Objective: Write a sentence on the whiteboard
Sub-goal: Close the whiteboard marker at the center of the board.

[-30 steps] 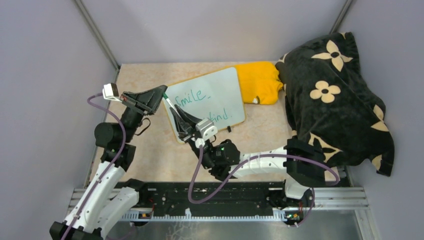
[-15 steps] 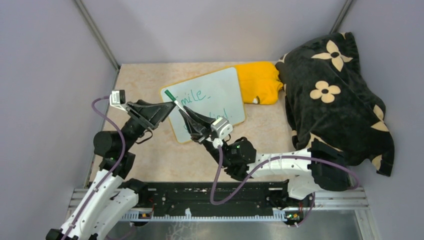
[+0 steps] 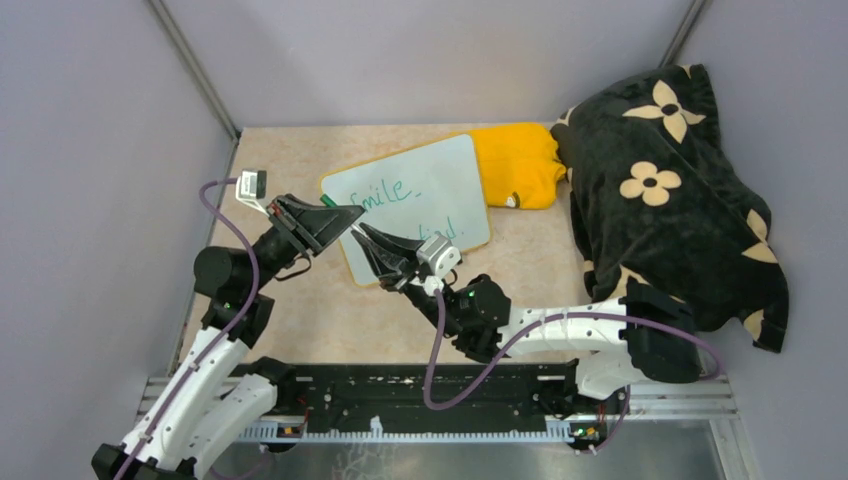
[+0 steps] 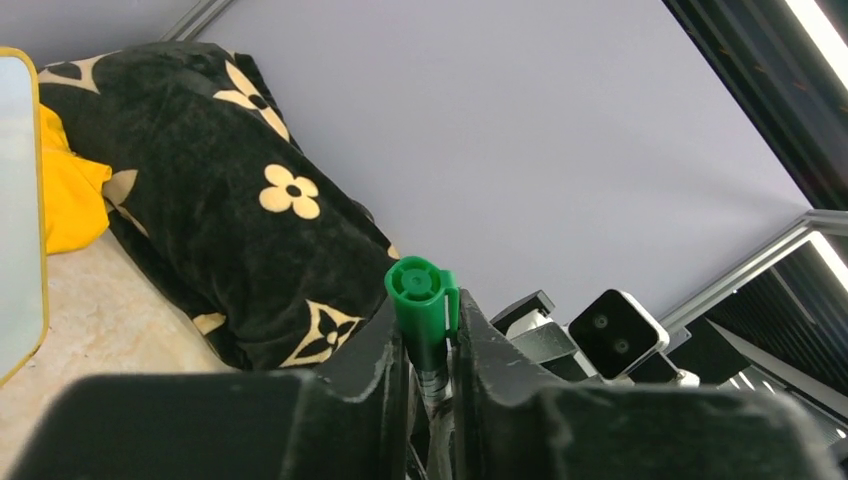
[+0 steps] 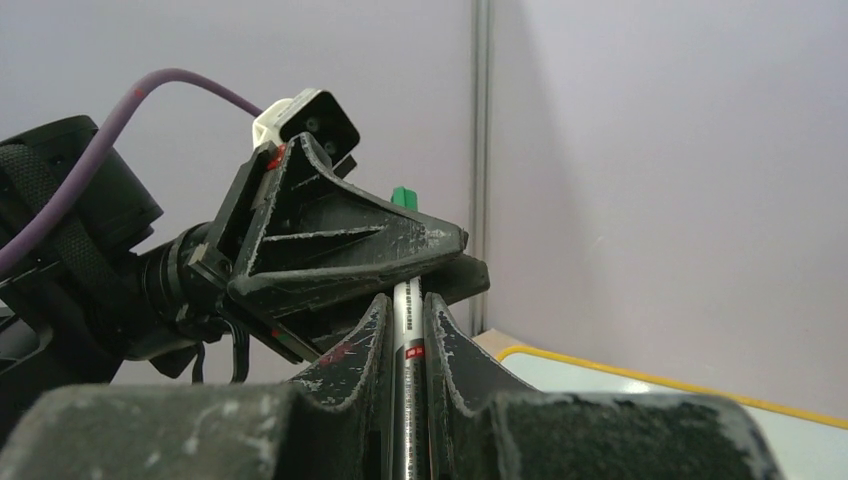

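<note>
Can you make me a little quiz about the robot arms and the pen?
1. True or false: the right pincer is shut on the slim pale marker pen.
2. What colour are the handwritten words on the glossy white whiteboard with the yellow rim? A red, B green, C blue.
3. What sits between the fingers of the left pincer?

Key
1. True.
2. B.
3. The round green plastic cap on the end of the pen.
</note>
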You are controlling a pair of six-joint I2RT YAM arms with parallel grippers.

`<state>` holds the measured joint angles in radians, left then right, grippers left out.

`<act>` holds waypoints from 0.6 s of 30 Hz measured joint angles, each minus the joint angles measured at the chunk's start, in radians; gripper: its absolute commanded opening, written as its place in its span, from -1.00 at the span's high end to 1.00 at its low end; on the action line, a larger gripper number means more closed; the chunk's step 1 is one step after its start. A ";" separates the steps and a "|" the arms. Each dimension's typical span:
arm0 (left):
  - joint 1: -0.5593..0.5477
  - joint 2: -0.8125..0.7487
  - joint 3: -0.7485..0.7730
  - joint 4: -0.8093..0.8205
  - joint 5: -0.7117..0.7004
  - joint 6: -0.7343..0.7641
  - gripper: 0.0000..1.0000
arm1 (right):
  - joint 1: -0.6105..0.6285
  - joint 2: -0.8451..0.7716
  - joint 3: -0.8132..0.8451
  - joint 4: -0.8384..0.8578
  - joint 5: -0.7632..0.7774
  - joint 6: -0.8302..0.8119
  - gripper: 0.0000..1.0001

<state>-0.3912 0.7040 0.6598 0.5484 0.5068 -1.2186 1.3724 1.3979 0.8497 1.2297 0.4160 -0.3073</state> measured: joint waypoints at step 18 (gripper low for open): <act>-0.005 -0.086 -0.004 -0.147 -0.078 0.100 1.00 | 0.005 -0.111 0.000 -0.293 -0.080 0.119 -0.27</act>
<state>-0.3962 0.6178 0.6556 0.4015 0.4290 -1.1187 1.3769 1.2865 0.8497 0.9367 0.3363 -0.1879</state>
